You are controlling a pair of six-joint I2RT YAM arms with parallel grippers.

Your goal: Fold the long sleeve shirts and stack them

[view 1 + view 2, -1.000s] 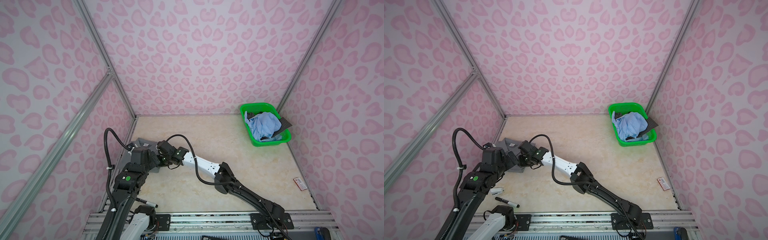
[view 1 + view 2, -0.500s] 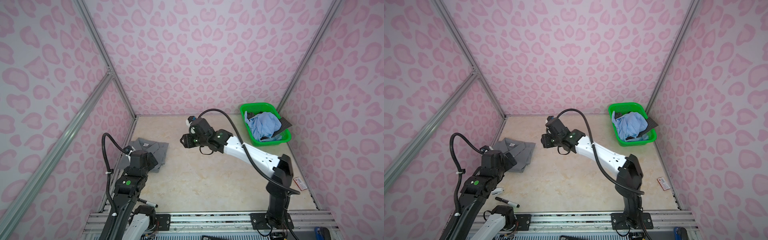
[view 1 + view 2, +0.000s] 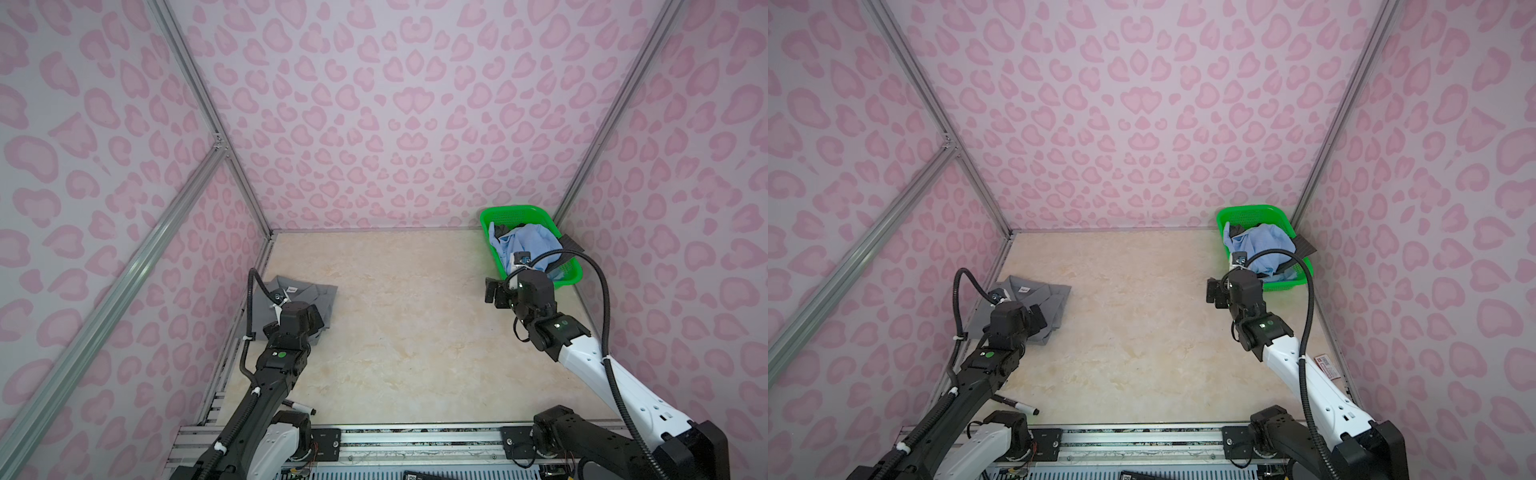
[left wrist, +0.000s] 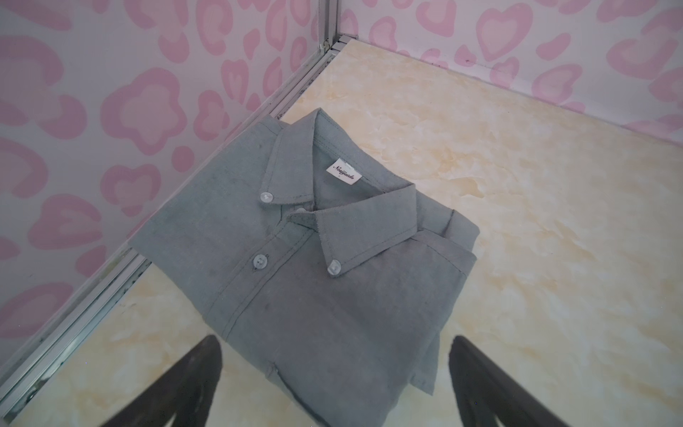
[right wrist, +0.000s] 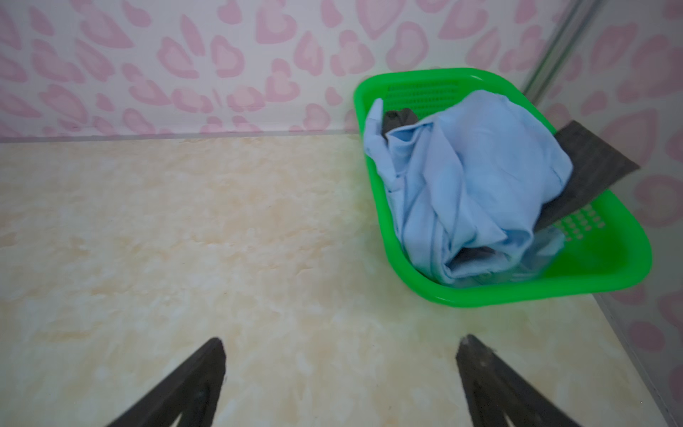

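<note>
Swinging clear across the table, the right gripper (image 3: 494,293) has left the grey shirt (image 4: 295,258) and now hangs just short of the basket (image 5: 610,266), jaws spread wide and empty. A second ago it was down at that shirt beside the left gripper (image 4: 334,338), which still hovers there, also spread and gripping nothing. The grey shirt lies folded, collar up, just ahead of and below the left gripper. To me that one looks finished. The crumpled blue shirt (image 5: 462,177), ahead of the right gripper atop a dark shirt (image 5: 591,166), seems next.

Illegible cursive label (image 4: 346,173) inside grey shirt (image 4: 314,295)
</note>
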